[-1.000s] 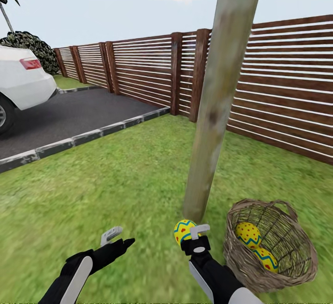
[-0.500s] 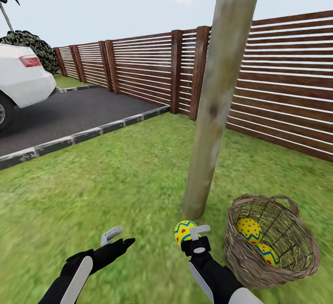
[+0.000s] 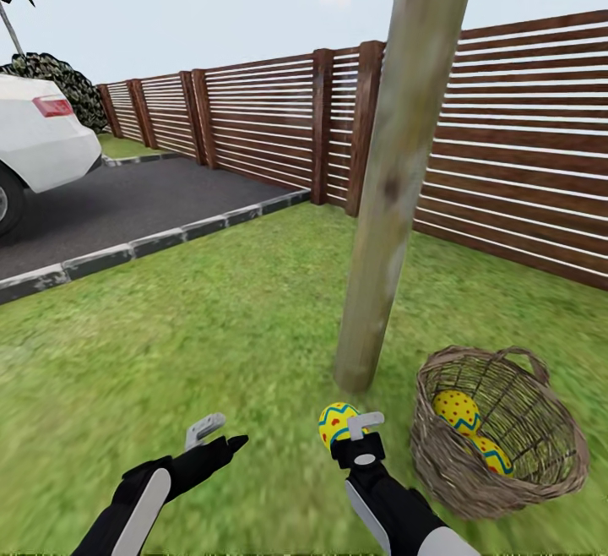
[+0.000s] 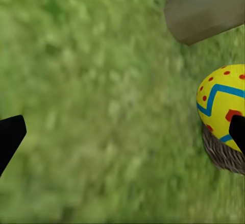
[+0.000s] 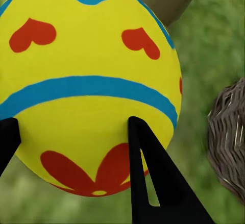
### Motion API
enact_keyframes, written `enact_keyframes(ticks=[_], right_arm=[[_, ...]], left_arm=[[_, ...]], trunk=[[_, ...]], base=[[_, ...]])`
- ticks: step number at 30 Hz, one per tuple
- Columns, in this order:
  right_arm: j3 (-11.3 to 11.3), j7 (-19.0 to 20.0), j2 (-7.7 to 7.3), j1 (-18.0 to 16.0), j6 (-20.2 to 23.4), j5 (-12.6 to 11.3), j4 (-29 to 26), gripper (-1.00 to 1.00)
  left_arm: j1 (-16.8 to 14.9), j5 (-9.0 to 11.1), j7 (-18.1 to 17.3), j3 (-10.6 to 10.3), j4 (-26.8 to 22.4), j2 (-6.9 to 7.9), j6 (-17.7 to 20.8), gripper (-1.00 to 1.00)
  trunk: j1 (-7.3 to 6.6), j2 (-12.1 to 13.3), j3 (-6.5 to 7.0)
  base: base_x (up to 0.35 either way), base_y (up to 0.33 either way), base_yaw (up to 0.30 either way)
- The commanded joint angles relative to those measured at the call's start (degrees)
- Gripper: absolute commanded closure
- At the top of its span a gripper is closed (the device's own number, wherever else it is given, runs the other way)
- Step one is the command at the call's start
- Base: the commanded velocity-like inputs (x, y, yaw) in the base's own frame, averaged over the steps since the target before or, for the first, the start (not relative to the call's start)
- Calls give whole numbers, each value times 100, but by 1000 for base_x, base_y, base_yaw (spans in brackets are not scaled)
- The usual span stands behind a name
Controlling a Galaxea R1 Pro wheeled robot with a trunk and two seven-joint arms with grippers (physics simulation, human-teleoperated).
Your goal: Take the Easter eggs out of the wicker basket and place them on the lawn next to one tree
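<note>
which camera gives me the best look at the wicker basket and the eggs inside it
The head view: the whole wicker basket sits on the lawn beside the tree, with two Easter eggs inside. The left wrist view shows a sliver of weave under the held egg; the right wrist view shows one blurred edge.

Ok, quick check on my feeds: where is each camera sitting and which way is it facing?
Head view: on the head, looking forward and down at lawn, tree, wicker basket; both arms, left gripper, right gripper show.
Left wrist view: on the left arm, facing grass; black fingertips show.
Right wrist view: on the right arm, facing the held Easter egg; black fingers show.
Shared: all three show that egg, trunk and basket.
</note>
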Motion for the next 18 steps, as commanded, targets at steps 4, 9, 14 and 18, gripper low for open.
enact_keyframes(ticks=[4, 9, 14, 18], right_arm=[[37, -42, -5, -7, 26, -48, -8, 100], [37, -40, -5, -7, 26, -46, -5, 100], [46, -41, -5, -7, 25, -44, -7, 100], [46, -42, -5, -8, 26, -44, -5, 100]], left_arm=[[-2, 6, -7, -5, -4, -11, 19, -100], [-2, 6, -12, -5, -4, -13, 19, -100], [-2, 6, -15, -5, -4, -13, 16, -100], [-2, 6, -16, -11, -4, -13, 14, -100]], trunk=[[9, -8, -94], [22, -15, -205], [35, -21, -316], [45, -27, -405]], base=[[0, 0, 0], [0, 0, 0], [0, 0, 0], [0, 0, 0]])
